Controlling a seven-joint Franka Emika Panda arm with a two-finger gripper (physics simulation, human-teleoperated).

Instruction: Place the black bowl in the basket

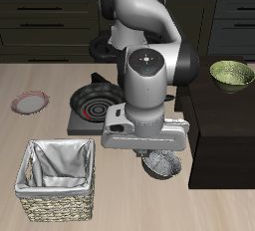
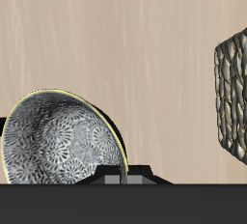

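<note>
The black bowl [image 1: 161,163] hangs tilted under my gripper [image 1: 154,152], a little above the table near its front edge. In the wrist view the bowl [image 2: 58,146] shows its grey speckled inside, and its rim runs up to my gripper [image 2: 118,176], which is shut on that rim. The fingers are mostly hidden by the dark gripper body. The wicker basket [image 1: 58,180] with grey-white lining stands on the table near the front edge, apart from the bowl. One of its woven walls shows in the wrist view [image 2: 232,98].
A frying pan [image 1: 95,101] sits on a flat stove plate behind the gripper. A pink-rimmed plate [image 1: 30,103] lies farther along the table. An olive-green bowl [image 1: 231,73] stands on a dark raised block [image 1: 224,125] close beside the gripper.
</note>
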